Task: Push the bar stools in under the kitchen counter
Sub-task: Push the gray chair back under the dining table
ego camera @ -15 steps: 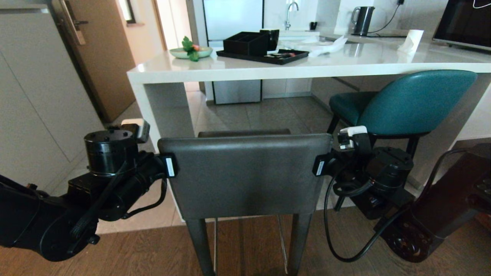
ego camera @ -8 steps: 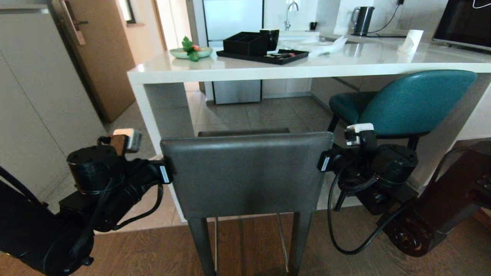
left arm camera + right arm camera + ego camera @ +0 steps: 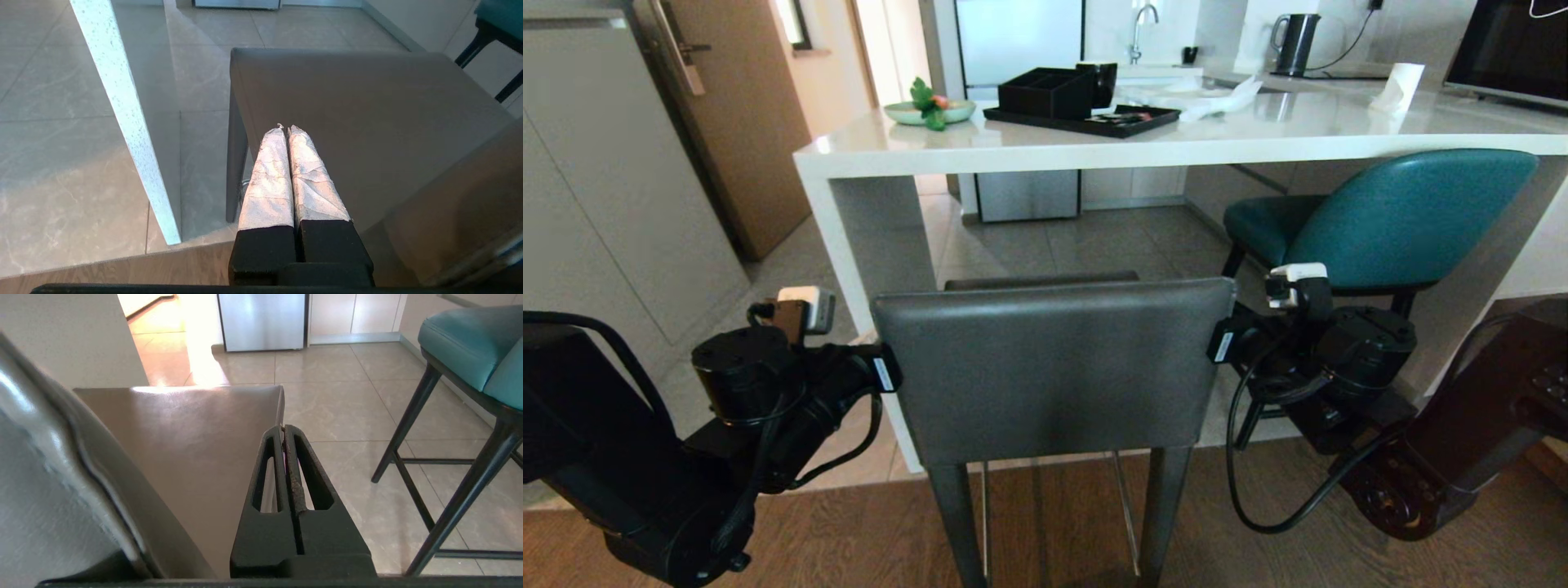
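White kitchen counter (image 3: 1029, 147) stands by grey stool; both closed pincers flank its back.

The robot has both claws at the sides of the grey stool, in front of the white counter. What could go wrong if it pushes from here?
1. Both claws, the left claw and the right claw, are shut and hold nothing, flanking the grey stool, so it may slip or twist.
2. The stool stands close to the kitchen counter's white panel leg; drifting left could strike it.
3. Its backrest may hit the slab's edge.
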Tool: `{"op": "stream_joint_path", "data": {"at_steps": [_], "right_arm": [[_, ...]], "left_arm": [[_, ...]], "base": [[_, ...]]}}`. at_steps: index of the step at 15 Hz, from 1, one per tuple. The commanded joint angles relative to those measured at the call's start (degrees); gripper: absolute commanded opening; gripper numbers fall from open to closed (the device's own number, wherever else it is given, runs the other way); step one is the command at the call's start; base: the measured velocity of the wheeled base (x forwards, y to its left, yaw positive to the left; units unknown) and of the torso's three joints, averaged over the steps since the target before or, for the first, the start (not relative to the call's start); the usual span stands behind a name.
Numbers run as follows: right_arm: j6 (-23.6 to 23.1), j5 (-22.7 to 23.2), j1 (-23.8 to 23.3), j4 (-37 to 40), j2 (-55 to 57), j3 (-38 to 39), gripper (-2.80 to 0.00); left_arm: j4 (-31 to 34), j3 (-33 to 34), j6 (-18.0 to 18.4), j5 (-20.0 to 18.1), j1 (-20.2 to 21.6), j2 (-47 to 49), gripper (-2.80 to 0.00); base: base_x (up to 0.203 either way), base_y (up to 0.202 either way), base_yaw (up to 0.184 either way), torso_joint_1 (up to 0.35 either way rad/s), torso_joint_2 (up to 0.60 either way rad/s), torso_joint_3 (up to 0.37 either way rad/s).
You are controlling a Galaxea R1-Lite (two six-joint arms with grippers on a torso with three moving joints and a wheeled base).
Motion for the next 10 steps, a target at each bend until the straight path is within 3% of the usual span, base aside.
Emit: {"op": "stream_joint_path", "data": {"at_steps": [1,3,5,10], "right_arm": [[-0.07,0.02,0.35,-0.38,0.09,0.26,-2.8],[-0.07,0.02,0.61,-0.38,0.16,0.33,-2.8],[-0.07,-0.07,0.79,-0.38,0.29,0.41,-2.8],[-0.07,0.02,0.7,-0.38,1.15,-0.29,-2.8]], "left_arm": [[-0.87,0.02,-0.24,0.08,-0.45,0.12,-2.8],[-4.37,0.6,0.13,0.15,-0.24,1.14,-2.8],[-5.0,1.13,2.82,0.42,-0.06,3.2,-2.8],[-5.02,0.97,3.26,0.52,-0.35,4.08,-2.8]], "base": [[0.0,0.0,0.0,0.0,0.0,0.0],[0.0,0.0,0.0,0.0,0.0,0.0],[0.0,0.0,0.0,0.0,0.0,0.0],[0.0,0.0,0.0,0.0,0.0,0.0]]}}
